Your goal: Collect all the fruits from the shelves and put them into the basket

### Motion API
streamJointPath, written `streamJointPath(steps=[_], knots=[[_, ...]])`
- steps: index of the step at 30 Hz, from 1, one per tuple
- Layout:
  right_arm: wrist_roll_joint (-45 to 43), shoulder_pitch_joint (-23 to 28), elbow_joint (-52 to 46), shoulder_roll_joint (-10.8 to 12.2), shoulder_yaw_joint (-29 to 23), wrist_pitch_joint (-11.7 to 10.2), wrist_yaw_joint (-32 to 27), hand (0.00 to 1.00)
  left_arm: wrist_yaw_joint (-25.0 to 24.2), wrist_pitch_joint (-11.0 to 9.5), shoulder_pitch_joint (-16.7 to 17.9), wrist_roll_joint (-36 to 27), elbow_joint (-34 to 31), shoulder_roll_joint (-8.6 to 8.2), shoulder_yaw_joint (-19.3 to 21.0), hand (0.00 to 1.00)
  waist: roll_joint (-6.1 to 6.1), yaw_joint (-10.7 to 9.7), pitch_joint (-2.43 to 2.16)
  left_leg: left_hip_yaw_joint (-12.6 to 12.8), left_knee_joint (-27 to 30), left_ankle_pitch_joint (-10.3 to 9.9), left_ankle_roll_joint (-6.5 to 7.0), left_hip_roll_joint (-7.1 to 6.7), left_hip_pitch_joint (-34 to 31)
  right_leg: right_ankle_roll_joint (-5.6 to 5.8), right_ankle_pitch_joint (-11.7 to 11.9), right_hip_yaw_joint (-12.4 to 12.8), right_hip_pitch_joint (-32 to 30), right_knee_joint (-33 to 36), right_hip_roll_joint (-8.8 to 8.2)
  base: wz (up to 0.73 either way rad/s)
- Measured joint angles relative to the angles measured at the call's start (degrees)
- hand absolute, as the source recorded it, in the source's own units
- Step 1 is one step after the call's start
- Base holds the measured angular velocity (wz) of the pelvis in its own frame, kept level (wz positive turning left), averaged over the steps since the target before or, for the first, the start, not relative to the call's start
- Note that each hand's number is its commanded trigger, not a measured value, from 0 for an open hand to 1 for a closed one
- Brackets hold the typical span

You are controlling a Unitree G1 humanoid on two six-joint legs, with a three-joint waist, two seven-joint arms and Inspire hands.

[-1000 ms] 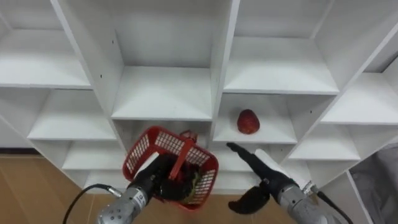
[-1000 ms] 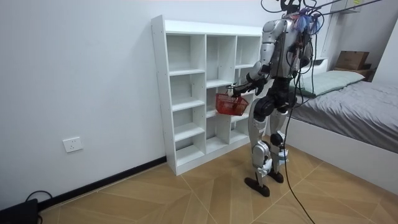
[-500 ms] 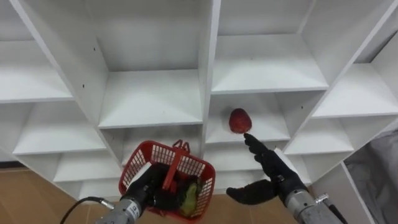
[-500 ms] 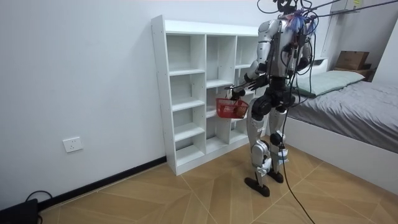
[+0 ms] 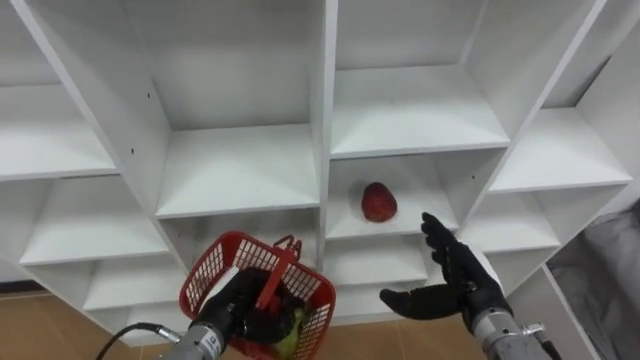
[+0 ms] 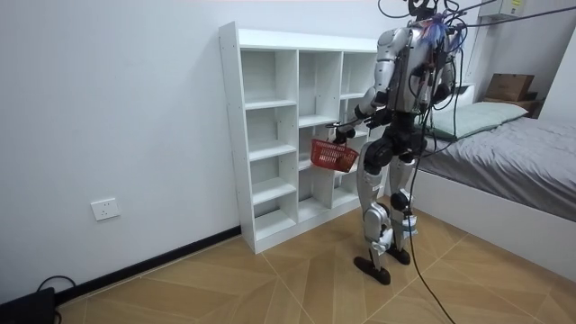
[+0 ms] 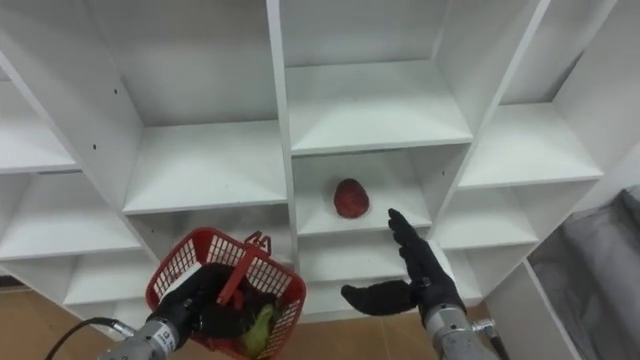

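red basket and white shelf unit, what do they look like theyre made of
The red basket is probably moulded plastic, slightly glossy: its walls are a thin open lattice in one even colour. The shelf unit is likely laminated or painted board, smooth matte white: flat straight-edged panels with small drilled holes in a divider. Looks alone cannot confirm either.

The left hand partly hides the fruit (image 5: 291, 326) inside the basket.

No text, label, number or sign could be read in any view; the white closet (image 5: 240, 170) and the red basket (image 5: 213, 263) carried no legible writing or marking.
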Motion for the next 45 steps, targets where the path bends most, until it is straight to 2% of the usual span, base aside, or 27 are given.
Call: streamJointPath(steps=[6,11,13,15,18,20,24,29,33,38,40,45], knots=[[-2.2,-0.3,0.4,0.0,-0.1,0.0,-2.0,0.0,-0.2,0.0,0.5,1.1,0.0,-0.02,0.2,1.0,-0.07,0.3,0.07,-0.2,0.0,-0.1,-0.05,0.03,-0.3,-0.04,-0.1,-0.2,-0.2,-0.1,0.03,0.0],[-5.6,-4.2,4.9,-0.2,-0.6,0.0,-3.3,0.0,-0.4,0.0,0.7,2.4,-0.2,0.01,1.9,1.0,-0.65,0.8,0.34,-0.7,0.0,-0.1,-0.06,0.02,-0.6,-0.13,-0.2,-0.8,-0.3,-0.1,-0.1,0.04],[-6.6,-5.2,4.9,-0.6,-0.7,0.0,-3.6,0.0,-0.5,0.0,0.8,2.4,-0.8,0.29,2.4,1.0,-1.44,1.1,-0.09,-1.3,0.4,-0.1,-0.07,0.01,-1.8,-0.19,-0.3,-1.6,-1.1,0.0,-0.18,0.15],[-7.1,-5.8,4.9,-0.8,-0.7,0.0,-3.9,0.0,-0.6,0.0,0.8,2.4,-0.8,0.28,2.5,1.0,-1.73,1.3,-0.26,-1.8,0.9,-0.1,-0.13,0.02,-2.3,-0.22,-0.3,-1.8,-1.1,-0.1,-0.17,0.13],[-6.5,-7.3,5.2,-1.4,-0.8,-0.2,-4.7,0.0,-0.7,0.0,1.0,2.3,-0.8,0.23,2.9,1.0,-1.79,2.2,-0.27,-2.1,1.0,-0.1,-0.14,0.03,-2.4,-0.23,-0.3,-2.3,-1.1,0.0,-0.21,0.08],[-6.6,-8.6,7.1,-1.6,-0.7,-1.2,-5.5,0.0,-0.8,0.0,1.0,2.5,-0.8,0.24,3.2,1.0,-1.91,2.6,-0.23,-2.8,1.1,-0.1,-0.14,0.02,-2.5,-0.23,-0.3,-3.3,-0.9,0.1,-0.33,0.13],[-10.2,-11.5,9.0,-2.7,-0.8,-1.2,-5.9,0.0,-2.5,0.0,1.0,5.2,-0.8,0.25,4.9,1.0,-2.66,3.4,-0.08,-4.1,2.4,-0.2,-0.25,0.0,-4.5,-0.27,-0.4,-5.3,-1.9,0.4,-0.58,0.18],[-9.1,-15.1,11.0,-3.3,-1.1,-1.4,-6.6,0.0,-4.6,0.2,0.7,5.3,-0.9,0.21,7.4,1.0,-3.4,4.6,0.29,-5.8,5.4,-0.4,-0.32,0.07,-9.0,-0.69,-0.2,-7.0,-4.6,1.2,-0.75,0.18],[-7.8,-17.5,14.5,-3.4,-1.1,-1.4,-6.8,0.0,-4.9,0.3,0.6,5.3,-0.8,0.15,7.4,1.0,-3.46,6.1,0.34,-6.6,6.4,-0.4,-0.33,0.05,-10.5,-0.71,-0.2,-7.8,-5.6,2.0,-0.88,0.1],[-7.3,-22.3,20.1,-3.4,-1.0,-1.4,-7.0,0.0,-4.6,0.5,0.5,6.3,-0.7,0.23,6.8,1.0,-3.44,6.4,0.41,-7.3,7.4,-0.4,-0.38,0.05,-13.3,-1.03,0.0,-8.0,-7.6,2.2,-1.13,0.07],[-5.1,-24.7,22.2,-3.5,-0.9,-1.4,-7.2,0.0,-4.8,1.0,0.2,6.3,-0.5,0.4,5.8,1.0,-3.39,7.0,0.51,-7.4,8.2,-0.3,-0.43,0.06,-14.6,-1.03,0.0,-8.1,-9.1,2.9,-1.16,0.0],[-4.3,-27.1,23.3,-4.5,-1.0,-1.4,-7.6,0.0,-5.7,1.6,-0.5,6.2,-0.2,0.54,5.6,1.0,-3.39,7.5,0.57,-7.8,9.0,-0.3,-0.44,0.06,-17.6,-1.09,0.0,-8.4,-11.7,3.2,-1.19,0.04]])
